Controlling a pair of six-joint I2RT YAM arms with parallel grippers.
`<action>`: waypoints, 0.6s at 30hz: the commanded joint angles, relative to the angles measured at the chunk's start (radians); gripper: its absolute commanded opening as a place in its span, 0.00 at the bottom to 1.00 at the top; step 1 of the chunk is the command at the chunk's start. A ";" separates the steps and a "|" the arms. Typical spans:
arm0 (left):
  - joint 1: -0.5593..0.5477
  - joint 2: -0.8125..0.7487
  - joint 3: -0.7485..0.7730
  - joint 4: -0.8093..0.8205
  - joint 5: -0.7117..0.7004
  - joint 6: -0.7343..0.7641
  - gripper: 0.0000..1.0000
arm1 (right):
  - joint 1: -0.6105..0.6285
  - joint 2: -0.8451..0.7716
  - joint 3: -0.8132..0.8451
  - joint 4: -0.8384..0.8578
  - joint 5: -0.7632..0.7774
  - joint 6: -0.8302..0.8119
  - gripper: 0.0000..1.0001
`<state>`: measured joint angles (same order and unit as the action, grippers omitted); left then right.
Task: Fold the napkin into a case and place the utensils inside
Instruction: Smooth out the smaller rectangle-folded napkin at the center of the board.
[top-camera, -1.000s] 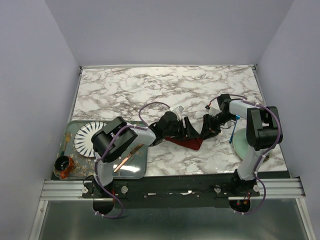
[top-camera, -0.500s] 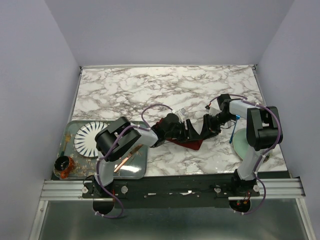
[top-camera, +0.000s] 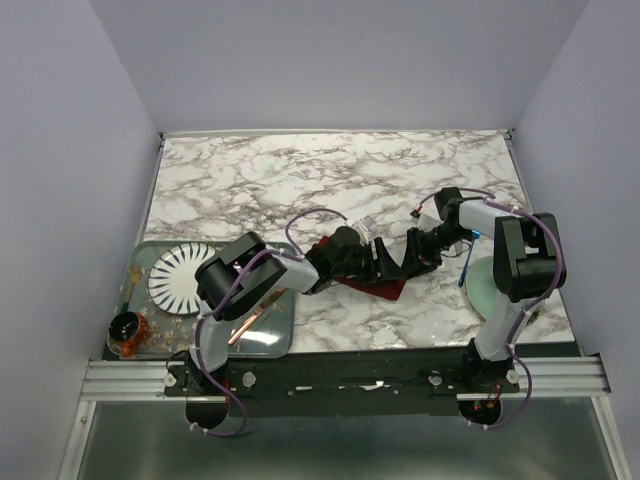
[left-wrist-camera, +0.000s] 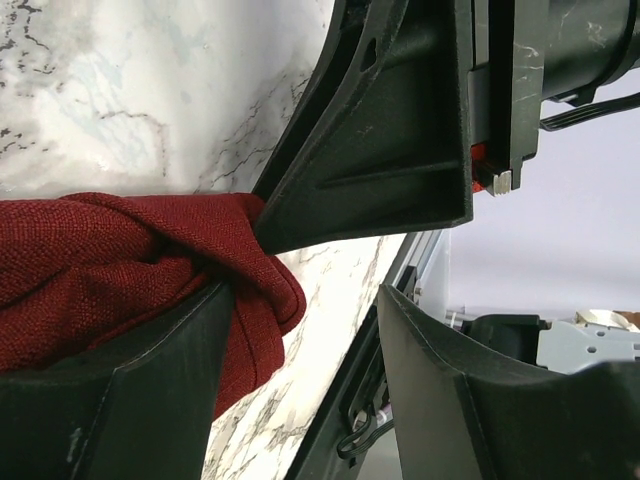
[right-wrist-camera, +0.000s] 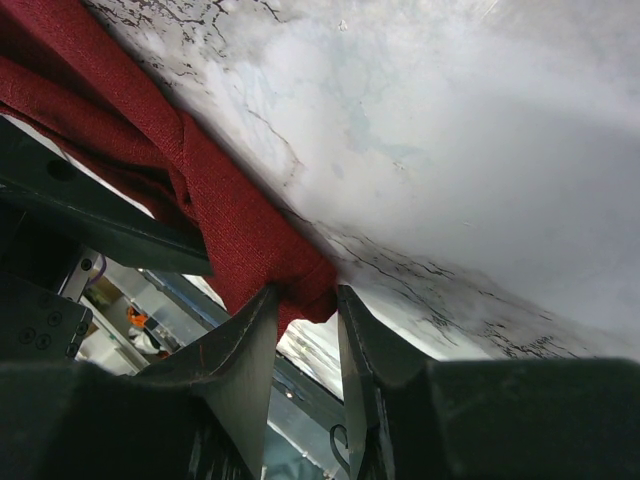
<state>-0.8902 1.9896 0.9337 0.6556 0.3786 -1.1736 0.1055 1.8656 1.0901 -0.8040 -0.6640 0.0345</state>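
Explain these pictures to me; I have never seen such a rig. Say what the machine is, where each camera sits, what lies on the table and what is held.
Two robot arms are bolted at the near edge of a marble table. The wide picture comes from a fixed camera above and behind them. The other two come from cameras on the wrists; each shows its own fingers at the bottom.

In the middle lies a bunched dark red napkin. The right gripper is pinched on a folded edge of it. The left gripper is open around another edge, one finger touching the cloth.

At the left sits a tray with a striped plate and a copper knife. At the right, a pale green plate with a blue-handled fork at its edge.
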 joint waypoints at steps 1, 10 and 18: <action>0.005 -0.029 -0.007 0.015 0.008 0.002 0.67 | 0.005 -0.016 0.001 -0.009 -0.014 0.001 0.38; 0.005 -0.058 -0.018 0.001 0.003 0.000 0.67 | 0.003 -0.014 0.008 -0.018 -0.025 -0.004 0.39; 0.007 -0.049 -0.029 -0.002 0.006 -0.015 0.67 | 0.005 -0.017 0.005 -0.018 -0.032 -0.005 0.39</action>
<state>-0.8894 1.9656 0.9207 0.6498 0.3782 -1.1793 0.1055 1.8656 1.0901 -0.8059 -0.6678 0.0341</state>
